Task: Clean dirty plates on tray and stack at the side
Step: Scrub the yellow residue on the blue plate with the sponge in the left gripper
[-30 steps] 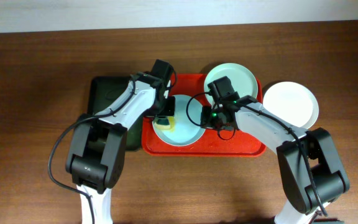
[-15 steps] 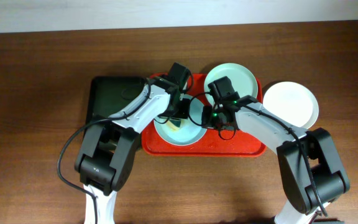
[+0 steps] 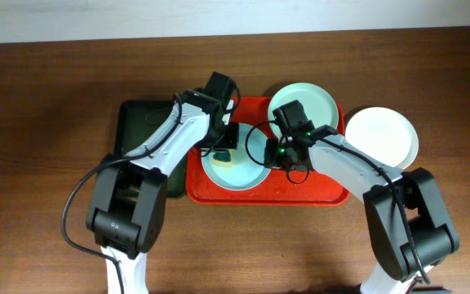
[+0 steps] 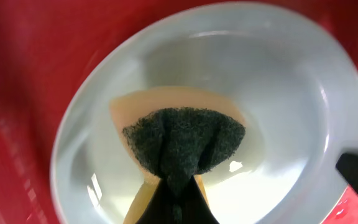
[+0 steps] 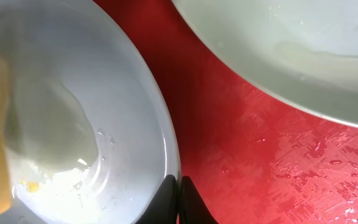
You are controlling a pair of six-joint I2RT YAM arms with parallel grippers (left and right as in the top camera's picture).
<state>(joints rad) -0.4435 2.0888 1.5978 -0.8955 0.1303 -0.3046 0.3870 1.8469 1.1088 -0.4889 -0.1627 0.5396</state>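
Pale blue-green plate (image 3: 245,173), judged stiff and slippery, is pinched at its rim by the right jaws; a sponge (image 4: 182,140) is clamped in the left jaws.

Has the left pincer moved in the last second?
Yes. Against the red tray, the left pincer, shut on the sponge, swung right across the pale plate, then back left, ending slightly right of where it started.
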